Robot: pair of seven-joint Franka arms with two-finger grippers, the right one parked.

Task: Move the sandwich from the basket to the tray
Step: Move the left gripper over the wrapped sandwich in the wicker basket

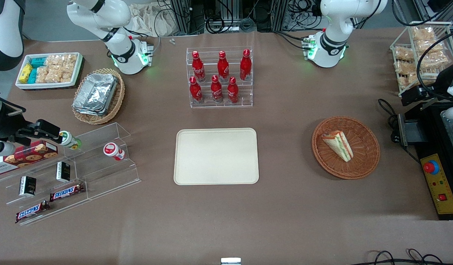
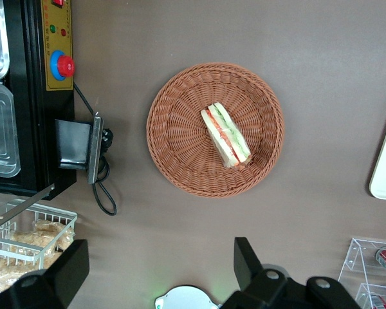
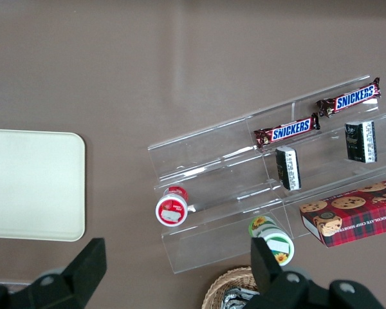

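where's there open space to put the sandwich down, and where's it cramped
The tray is bare throughout. Bare tabletop lies between it and the basket holding the sandwich. The gripper, jaws open, hovers high up beside the basket. It is crowded at the snack shelf and bottle rack.

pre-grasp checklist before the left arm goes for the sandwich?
1. Sandwich in basket, lying on its side, nothing covering it: ok.
2. Pincer open, holding nothing, raised above the table beside the basket: ok.
3. Pincer centred over the sandwich: not ok, the sandwich lies ahead of the fingers, not between them.
4. Tray surface bare, room for the drop: ok.
5. Table between basket and tray free of items: ok.
6. Cable beside the basket near the descent path: cannot tell.
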